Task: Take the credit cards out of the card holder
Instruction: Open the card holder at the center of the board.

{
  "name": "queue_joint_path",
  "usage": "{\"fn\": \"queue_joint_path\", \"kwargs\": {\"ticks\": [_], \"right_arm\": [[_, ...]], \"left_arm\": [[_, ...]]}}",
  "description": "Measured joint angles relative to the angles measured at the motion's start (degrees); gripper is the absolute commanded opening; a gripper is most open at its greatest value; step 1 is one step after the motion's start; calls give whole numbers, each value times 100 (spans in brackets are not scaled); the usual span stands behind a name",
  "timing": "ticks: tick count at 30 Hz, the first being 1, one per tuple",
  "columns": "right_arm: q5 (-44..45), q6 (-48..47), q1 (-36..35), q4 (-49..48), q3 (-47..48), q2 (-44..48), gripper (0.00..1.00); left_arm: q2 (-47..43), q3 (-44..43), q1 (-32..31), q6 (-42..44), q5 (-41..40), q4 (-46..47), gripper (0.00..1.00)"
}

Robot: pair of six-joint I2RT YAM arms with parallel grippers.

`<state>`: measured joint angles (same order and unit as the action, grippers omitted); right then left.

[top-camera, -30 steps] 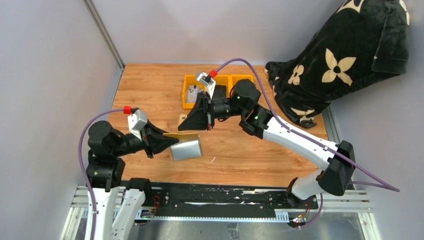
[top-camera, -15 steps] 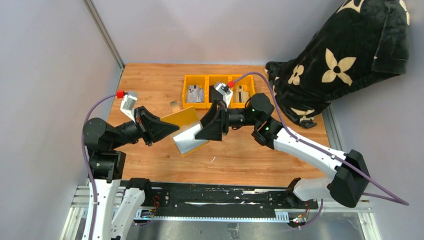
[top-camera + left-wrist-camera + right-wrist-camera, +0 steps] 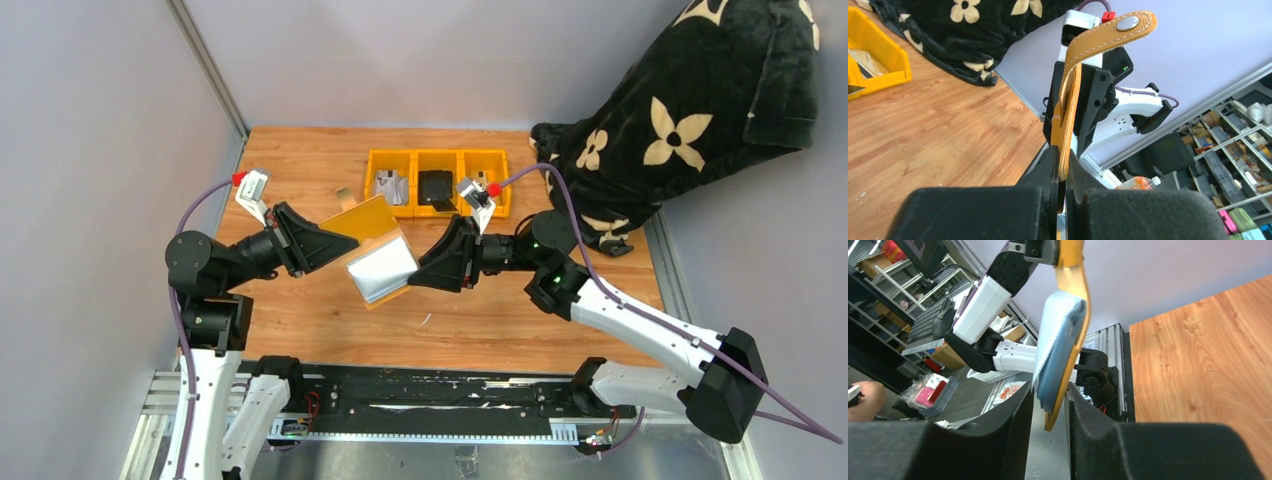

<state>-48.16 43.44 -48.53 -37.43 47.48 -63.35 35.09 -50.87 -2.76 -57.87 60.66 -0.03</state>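
I had the mustard-yellow leather bifold card holder (image 3: 375, 255) spread open in mid-air at the centre of the overhead frame, above the wooden table (image 3: 300, 160). No thin black credit cards showed in the wallet in any view. I judged they were tucked into the grey-blue lining (image 3: 1060, 325), which faced the camera.

To do this step well, I reckoned the two arms had to hold the leather taut and flat. One claw would then need to let go of the edge and come back in for a card's exposed lip alone. Pinching lining and card together would only drag the whole wallet along.

The left claw (image 3: 1062, 175) was clenched hard on the yellow flap, no gap between its pads, and the snap strap (image 3: 1118, 30) curled over at the top of its wrist view. The right claw (image 3: 1050, 415) straddled the opposite, lined edge at the bottom centre of its own view. Its jaws were parted only narrowly: one pad lay against the lining, with a sliver of space on the leather side, so it was not yet grasping.
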Motion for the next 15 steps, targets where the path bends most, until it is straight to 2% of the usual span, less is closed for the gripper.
{"fn": "queue_joint_path", "kwargs": {"ticks": [5,10,15], "right_arm": [[289,-219,0,214,0,15,24],[365,-437,-4,280,2,15,44],[361,-750,-90,428,2,26,44]], "left_arm": [[7,-52,0,-160,-39,2,0],[17,-118,0,-201,-50,-11,0],[46,-219,0,-212,-83,-11,0]]}}
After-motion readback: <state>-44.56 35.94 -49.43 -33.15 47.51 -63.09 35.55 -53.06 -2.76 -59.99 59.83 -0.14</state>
